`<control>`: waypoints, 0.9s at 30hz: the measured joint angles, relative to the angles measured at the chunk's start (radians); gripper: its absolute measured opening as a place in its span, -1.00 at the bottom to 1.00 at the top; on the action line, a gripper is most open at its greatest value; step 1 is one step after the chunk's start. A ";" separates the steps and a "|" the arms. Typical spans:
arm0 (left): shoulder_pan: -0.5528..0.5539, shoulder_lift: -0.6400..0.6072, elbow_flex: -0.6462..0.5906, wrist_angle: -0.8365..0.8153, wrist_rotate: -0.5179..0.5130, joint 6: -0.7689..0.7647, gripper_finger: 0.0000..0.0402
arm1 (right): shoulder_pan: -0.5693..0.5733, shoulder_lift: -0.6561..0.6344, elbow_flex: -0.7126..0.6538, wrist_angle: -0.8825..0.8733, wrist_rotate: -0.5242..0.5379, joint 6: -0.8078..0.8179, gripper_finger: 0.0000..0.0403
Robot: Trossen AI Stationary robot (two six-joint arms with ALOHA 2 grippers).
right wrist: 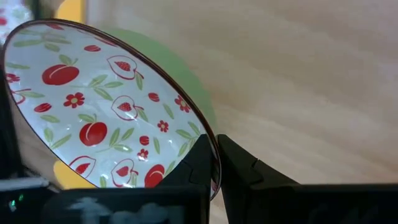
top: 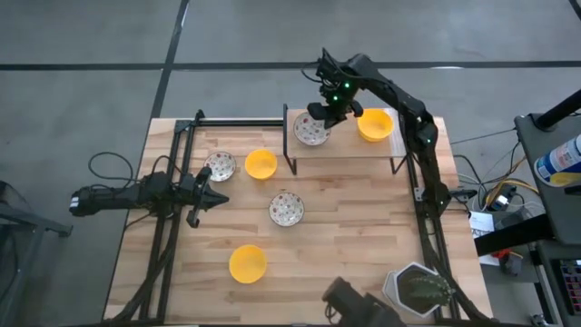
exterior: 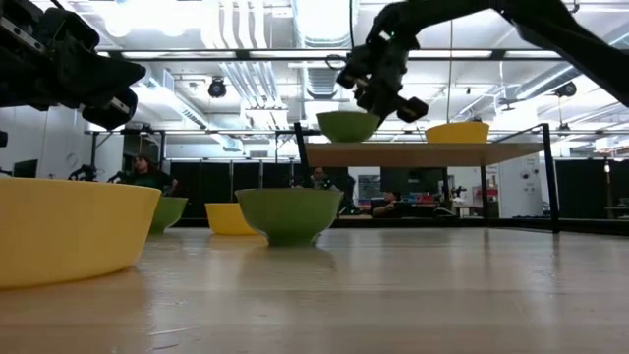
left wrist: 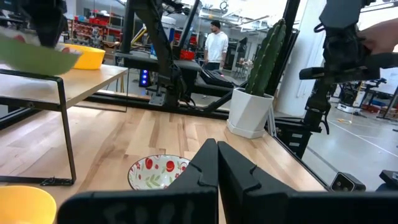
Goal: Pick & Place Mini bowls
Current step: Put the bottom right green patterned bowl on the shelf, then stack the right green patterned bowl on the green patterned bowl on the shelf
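Note:
Six mini bowls show, three yellow and three white with a red fruit pattern and green outsides. My right gripper (top: 325,116) is over the raised shelf (top: 349,145) at the table's far side, shut on a patterned bowl (top: 311,132). A yellow bowl (top: 375,124) stands on the shelf to its right. On the table stand a patterned bowl (top: 220,165), a yellow bowl (top: 260,164), another patterned bowl (top: 287,209) and a yellow bowl (top: 247,263). My left gripper (top: 213,195) is shut and holds nothing; it hovers over the table's left side. My right gripper holds the patterned bowl (right wrist: 93,112) by its rim (right wrist: 208,140), pinched with one finger inside the bowl and one outside. The fingers come slanting down from the far right side. The bowl (exterior: 349,126) sits upright at the shelf top; whether it touches the shelf, I cannot tell.
A grey hexagonal pot with a cactus (top: 418,289) stands at the table's near right corner. The shelf's dark legs (top: 290,163) rise from the table. Black frame rails (top: 172,182) run along the left and right edges. Bare wood lies right of the middle.

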 joint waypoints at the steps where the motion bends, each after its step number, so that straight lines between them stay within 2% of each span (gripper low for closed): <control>1: 0.000 0.000 0.000 0.000 0.000 0.000 -1.00 | -0.001 0.005 0.000 0.002 0.001 0.001 -0.94; 16: 0.000 0.000 0.000 0.000 0.000 0.000 -1.00 | -0.014 0.007 -0.023 0.001 -0.005 0.000 -0.92; 27: 0.000 0.000 0.000 0.000 0.000 0.000 -1.00 | -0.014 -0.009 -0.020 0.001 -0.011 0.008 -0.59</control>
